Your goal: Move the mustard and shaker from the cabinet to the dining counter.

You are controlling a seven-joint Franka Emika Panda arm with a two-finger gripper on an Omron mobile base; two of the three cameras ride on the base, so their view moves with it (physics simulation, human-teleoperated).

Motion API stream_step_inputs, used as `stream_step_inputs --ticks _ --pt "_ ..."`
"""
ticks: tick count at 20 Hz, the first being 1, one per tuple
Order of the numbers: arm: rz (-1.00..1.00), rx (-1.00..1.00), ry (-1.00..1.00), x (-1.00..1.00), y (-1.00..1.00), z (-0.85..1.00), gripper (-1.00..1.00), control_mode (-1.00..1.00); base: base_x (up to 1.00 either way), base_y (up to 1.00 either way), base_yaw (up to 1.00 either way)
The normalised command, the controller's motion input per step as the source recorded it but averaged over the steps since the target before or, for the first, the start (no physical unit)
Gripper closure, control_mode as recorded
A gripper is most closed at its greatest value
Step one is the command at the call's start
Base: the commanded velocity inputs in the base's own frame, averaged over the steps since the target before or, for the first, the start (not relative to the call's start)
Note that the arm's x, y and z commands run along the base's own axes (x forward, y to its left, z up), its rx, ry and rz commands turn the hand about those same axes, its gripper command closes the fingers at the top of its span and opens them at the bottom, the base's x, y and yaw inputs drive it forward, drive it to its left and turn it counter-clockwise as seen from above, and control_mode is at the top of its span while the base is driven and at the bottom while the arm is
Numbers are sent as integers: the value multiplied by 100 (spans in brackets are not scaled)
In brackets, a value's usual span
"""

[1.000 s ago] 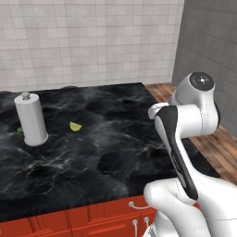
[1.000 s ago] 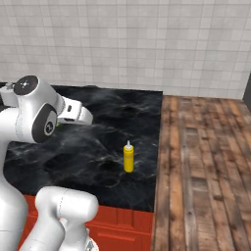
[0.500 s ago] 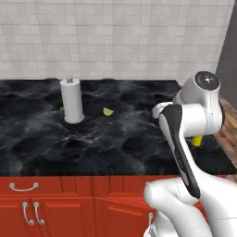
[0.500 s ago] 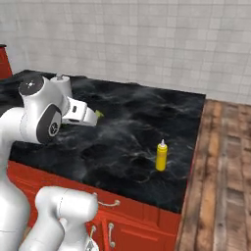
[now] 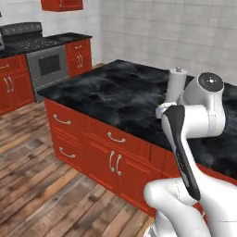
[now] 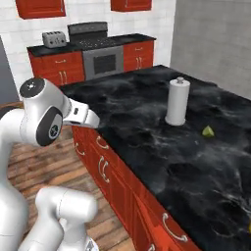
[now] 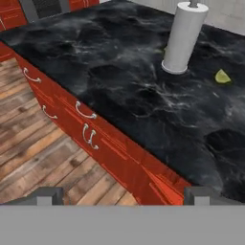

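The dining counter (image 5: 111, 95) (image 6: 147, 147) (image 7: 110, 67) is black with white veins over red drawer fronts. My gripper (image 7: 125, 196) hovers above its front edge, open, with nothing between the fingertips (image 7: 45, 194). In the right base view the hand (image 6: 83, 115) juts out from the arm over the counter's near corner. A tiny yellowish sliver (image 6: 249, 228) at that view's right edge may be the mustard; I cannot tell. Red wall cabinets (image 6: 40, 7) (image 5: 62, 4) hang on the far wall, doors shut. The shaker is out of view.
A white paper-towel cylinder (image 6: 177, 102) (image 7: 184, 36) (image 5: 175, 83) stands on the counter, with a lime wedge (image 6: 208, 131) (image 7: 222, 76) beside it. A stove (image 6: 100, 56) (image 5: 44, 65) and toaster (image 6: 54, 38) sit along the far wall. Wooden floor (image 7: 33, 158) lies in front of the drawers.
The whole picture has swung as the base turned: stove, far counter and wall cabinets came into view, and the mustard slid off to the right. The arm keeps its pose.
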Motion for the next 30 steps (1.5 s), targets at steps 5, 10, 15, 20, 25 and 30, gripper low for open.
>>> stream_step_inputs --ticks 5,10,15,20,25,30 --pt "0 0 0 0 0 0 -100 100 0 0 100" --pt "0 0 0 0 0 0 -100 100 0 0 100" --pt "0 0 0 0 0 0 -100 100 -23 11 100" --pt "0 0 0 0 0 0 -100 100 -26 11 100" --pt "0 0 0 0 0 0 -100 100 -4 35 99" --pt "0 0 0 0 0 0 -100 100 25 53 88"
